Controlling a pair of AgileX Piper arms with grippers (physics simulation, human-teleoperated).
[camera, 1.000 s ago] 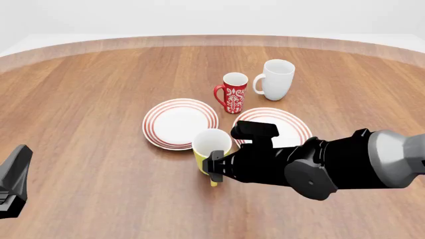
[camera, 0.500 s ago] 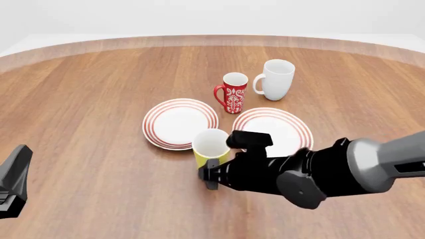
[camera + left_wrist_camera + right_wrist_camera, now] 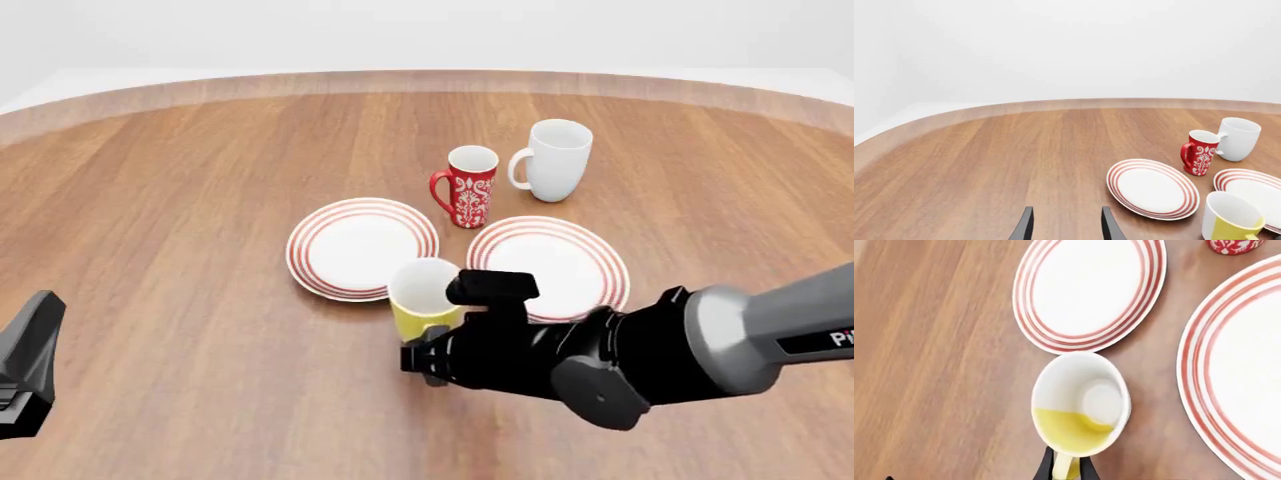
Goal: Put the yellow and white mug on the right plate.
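Two plates and three mugs stand on the wooden surface (image 3: 187, 200). The left gripper (image 3: 1064, 225), spread, holds nothing. Beside the left plate (image 3: 362, 246), the yellow and white mug (image 3: 424, 300) stands with its handle pinched by the right gripper (image 3: 1067, 467). Rightward lie the right plate (image 3: 554, 256), red mug (image 3: 467, 186) and white mug (image 3: 554, 159).

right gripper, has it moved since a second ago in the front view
Yes. Against the left plate, which has not shifted, the right gripper has dropped lower in the front view, toward the near edge, its fingers closed on the yellow mug's handle.
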